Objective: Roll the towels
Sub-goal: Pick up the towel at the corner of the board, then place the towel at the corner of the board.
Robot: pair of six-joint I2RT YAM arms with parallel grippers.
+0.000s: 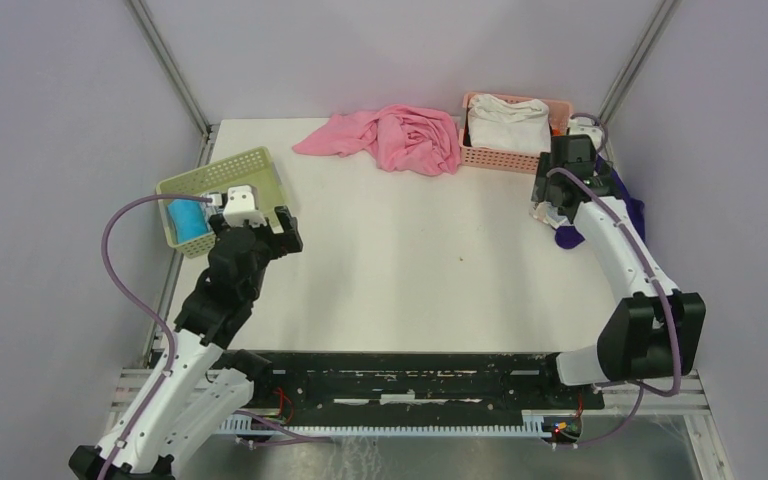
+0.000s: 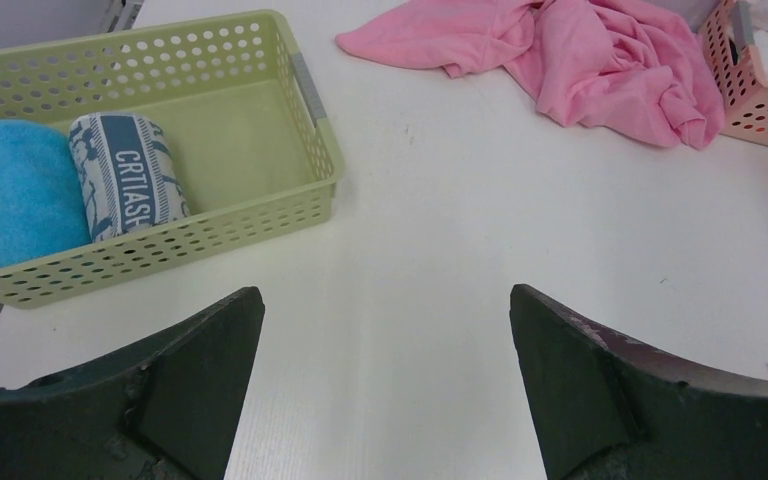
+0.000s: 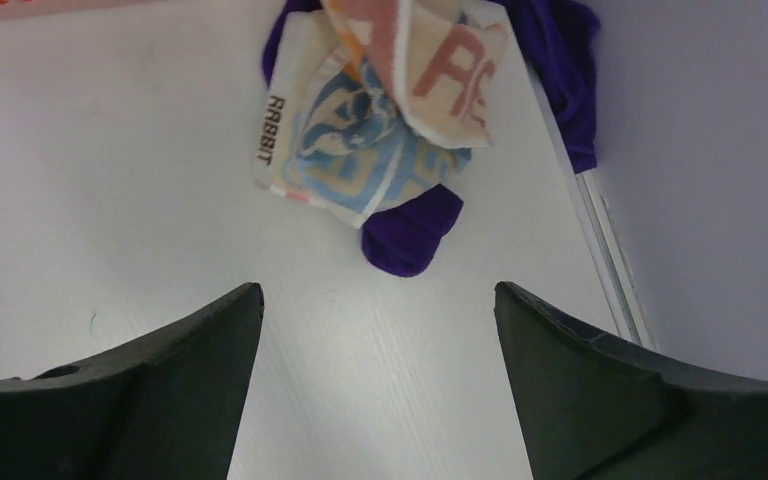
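Note:
A plain bright blue towel (image 2: 20,195) and a white towel with dark blue print (image 2: 125,175) lie rolled side by side in the green basket (image 2: 310,100) at the left. The blue one also shows in the top view (image 1: 188,220). The cream "RABBIT" towel (image 3: 380,110) lies crumpled on a purple cloth (image 3: 410,235) at the table's right edge. My left gripper (image 2: 385,330) is open and empty over bare table, right of the basket. My right gripper (image 3: 378,320) is open and empty, just short of the RABBIT towel.
A large pink cloth (image 1: 400,138) lies bunched at the back middle. A pink basket (image 1: 490,158) with a white cloth (image 1: 508,122) stands at the back right. The purple cloth (image 1: 570,237) hangs over the table's right edge (image 3: 600,250).

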